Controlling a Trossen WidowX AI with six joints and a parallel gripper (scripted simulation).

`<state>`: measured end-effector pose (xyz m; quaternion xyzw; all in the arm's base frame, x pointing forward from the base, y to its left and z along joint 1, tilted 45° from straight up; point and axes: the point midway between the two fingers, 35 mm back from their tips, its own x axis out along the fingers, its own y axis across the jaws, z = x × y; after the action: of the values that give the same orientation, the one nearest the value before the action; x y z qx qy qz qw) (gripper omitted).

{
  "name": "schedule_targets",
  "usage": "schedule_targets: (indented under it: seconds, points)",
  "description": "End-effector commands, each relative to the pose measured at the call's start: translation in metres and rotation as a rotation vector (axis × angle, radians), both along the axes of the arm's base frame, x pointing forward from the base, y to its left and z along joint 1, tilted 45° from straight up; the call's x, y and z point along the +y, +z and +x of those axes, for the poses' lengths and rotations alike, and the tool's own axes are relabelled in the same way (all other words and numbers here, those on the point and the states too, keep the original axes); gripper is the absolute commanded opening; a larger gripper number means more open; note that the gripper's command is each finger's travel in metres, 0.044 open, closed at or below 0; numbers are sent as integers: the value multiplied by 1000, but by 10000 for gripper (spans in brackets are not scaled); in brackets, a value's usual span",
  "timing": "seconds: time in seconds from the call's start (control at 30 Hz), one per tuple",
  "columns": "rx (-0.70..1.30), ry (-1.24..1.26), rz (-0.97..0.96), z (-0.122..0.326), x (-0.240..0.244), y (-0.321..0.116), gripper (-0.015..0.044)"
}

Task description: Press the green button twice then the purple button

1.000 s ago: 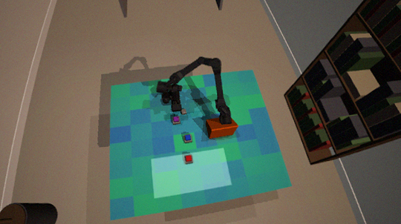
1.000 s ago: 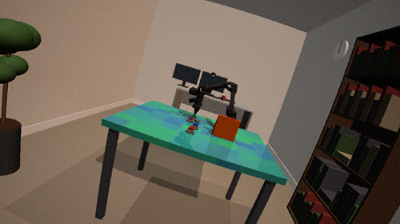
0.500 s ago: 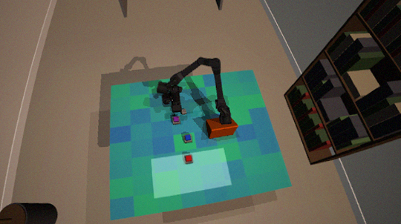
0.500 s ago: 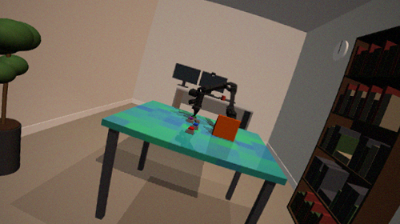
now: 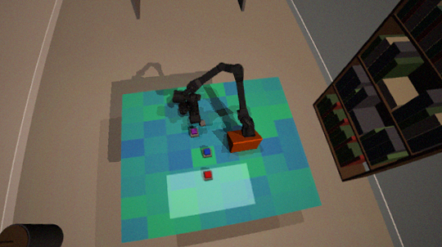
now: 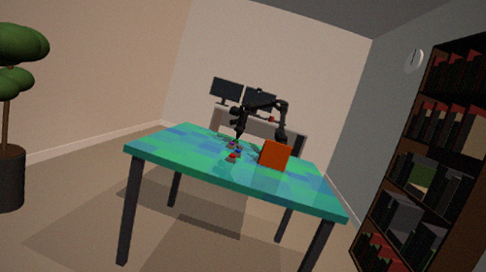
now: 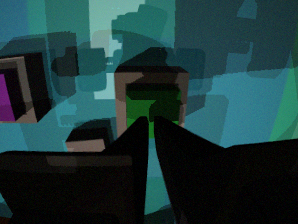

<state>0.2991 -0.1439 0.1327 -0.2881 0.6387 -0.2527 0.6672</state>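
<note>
My gripper [image 5: 195, 121] [image 6: 238, 138] [image 7: 150, 123] is shut and empty and points down at the green button. The green button [image 6: 235, 141] [image 7: 139, 111] has a grey-brown housing. In the wrist view the fingertips overlap the near part of its green cap; I cannot tell whether they touch it or whether the cap is pressed. In the top view my gripper hides this button. The purple button [image 5: 194, 131] [image 6: 231, 143] [image 7: 6, 97] stands beside it, at the left edge of the wrist view.
A small pale block [image 5: 202, 123] [image 7: 86, 145] lies close to the green button. A blue button [image 5: 206, 151] [image 6: 237, 151] and a red button [image 5: 207, 174] [image 6: 233, 155] stand farther along the table. An orange block [image 5: 244, 142] [image 6: 276, 156] stands by the arm's base.
</note>
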Motion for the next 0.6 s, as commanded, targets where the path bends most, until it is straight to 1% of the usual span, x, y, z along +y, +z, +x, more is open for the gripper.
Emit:
schedule_targets:
  seconds: [0.0,0.57]
  points:
    - [-13,4,-4,0,13,15,20]
    - [-13,4,-4,2,0,2,20]
